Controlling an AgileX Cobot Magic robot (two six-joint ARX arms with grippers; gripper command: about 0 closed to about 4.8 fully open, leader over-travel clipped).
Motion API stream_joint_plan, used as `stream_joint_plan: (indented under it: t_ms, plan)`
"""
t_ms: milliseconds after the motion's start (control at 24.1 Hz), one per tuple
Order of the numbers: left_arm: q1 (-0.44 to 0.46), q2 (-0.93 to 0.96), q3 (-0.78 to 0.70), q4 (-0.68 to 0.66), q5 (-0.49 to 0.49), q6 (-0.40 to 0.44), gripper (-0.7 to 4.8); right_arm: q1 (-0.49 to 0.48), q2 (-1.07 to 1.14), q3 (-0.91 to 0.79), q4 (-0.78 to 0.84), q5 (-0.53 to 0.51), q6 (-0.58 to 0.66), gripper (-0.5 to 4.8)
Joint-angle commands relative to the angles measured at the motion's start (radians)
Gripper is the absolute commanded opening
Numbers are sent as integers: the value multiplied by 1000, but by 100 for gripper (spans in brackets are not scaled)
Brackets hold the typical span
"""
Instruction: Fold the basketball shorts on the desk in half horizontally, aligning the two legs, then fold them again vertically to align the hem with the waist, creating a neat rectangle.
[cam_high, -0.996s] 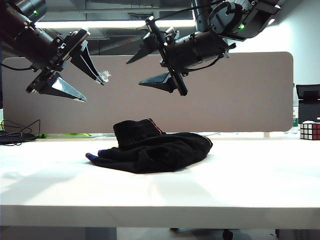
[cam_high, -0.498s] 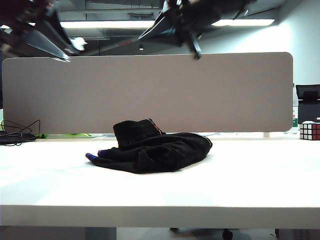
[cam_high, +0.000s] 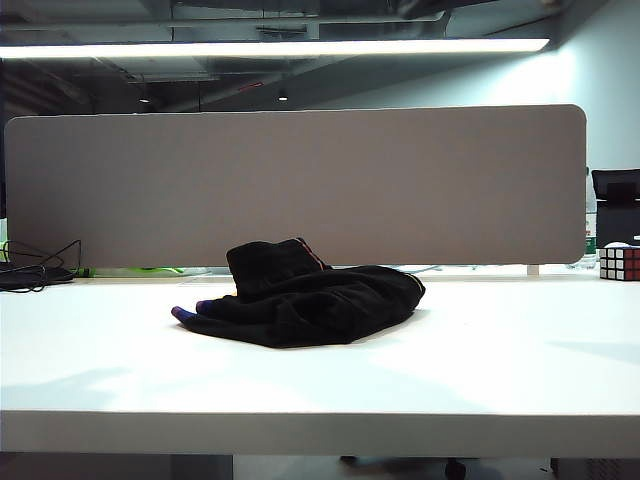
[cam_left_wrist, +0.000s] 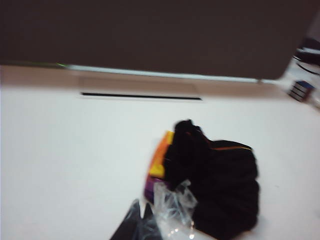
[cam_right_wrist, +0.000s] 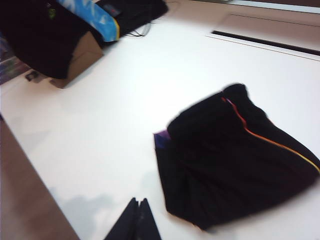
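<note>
I'm seeing the basketball shorts (cam_high: 300, 295) lying in a crumpled black heap near the middle of the desk (cam_high: 480, 370), not flat, nothing gripping them. In the exterior view only the right gripper's blurred fingertips are showing, at the top edge; only shadows are falling on the tabletop at the left and far right.

Left gripper (cam_left_wrist: 142, 222) is hanging above the desk, well clear of the fabric, jaws pressed together and holding no cloth. A scrap of clear film (cam_left_wrist: 172, 207) is sitting at its fingertips; I can't tell whether it's stuck on or pinched. From that wrist view the hem (cam_left_wrist: 160, 157) is showing as a yellow-orange patch with purple under it, on the side of the heap facing the gripper.

Right gripper (cam_right_wrist: 136, 220) is also hovering over bare white tabletop beside the heap, tips meeting, nothing in them. Its wrist view is showing the orange piping (cam_right_wrist: 270, 142) running across the black panel, and a bit of purple band poking out at the edge.

A Rubik's cube (cam_high: 620, 262) is sitting at the far right by the grey divider panel (cam_high: 300, 180).
</note>
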Motion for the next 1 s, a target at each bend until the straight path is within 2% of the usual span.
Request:
stream_joint_plan:
  t_ms: [41,207,373,622,996]
  plan:
    - [1,-102,-61,-27,-38,-8,-6,0,-182,-174,51,116,8,-9]
    - [1,-212,-147,-22,-45,-16,-6,0,-367,-348,113,187,69,-9]
    - [0,-337,-260,31,-40,-53,-6,1,-547,-517,116,284,72,-9]
    - [1,-455,-352,43,-29,-64,-6,1,-700,-662,134,373,73,-9]
    - [0,-491,-411,48,-6,-70,-6,4,-962,-909,197,417,72,-9]
